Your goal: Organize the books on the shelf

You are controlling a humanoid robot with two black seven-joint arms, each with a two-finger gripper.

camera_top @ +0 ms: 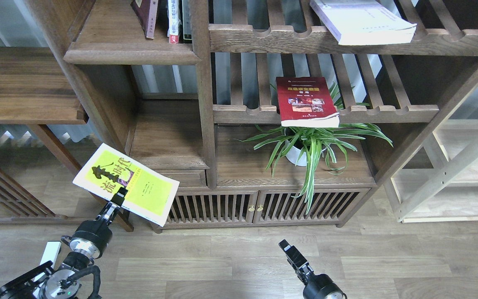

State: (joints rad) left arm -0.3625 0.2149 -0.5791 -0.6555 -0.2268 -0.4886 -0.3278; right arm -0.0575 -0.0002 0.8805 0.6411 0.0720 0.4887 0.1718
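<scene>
Head view: the left hand [118, 198] pinched the yellow book [126, 184] at its near edge, holding it up in the air, tilted, in front of the lower left corner of the bookcase, cover facing up. The book overlapped the small drawer front and hung below the shelf [168, 135], a solid dark board with a rounded front edge, which lay bare. The red book [306, 101] lay flat on a slatted rack [388, 112] above the plant [311, 143], its near end jutting over the rail. The white book [361, 20] lay flat on the upper rack, also overhanging. A few upright books [168, 18] stood on the top left board.

The right hand [292, 254] hung low over the floor, well apart from everything; it was too dark and small to tell whether its fingers were spread or pressed together.

The yellow paperback looked light but floppy; gripped at one edge only, it would likely sag and could slip. A hold close to the spine should keep it stiffer when sliding it onto the shelf.
</scene>
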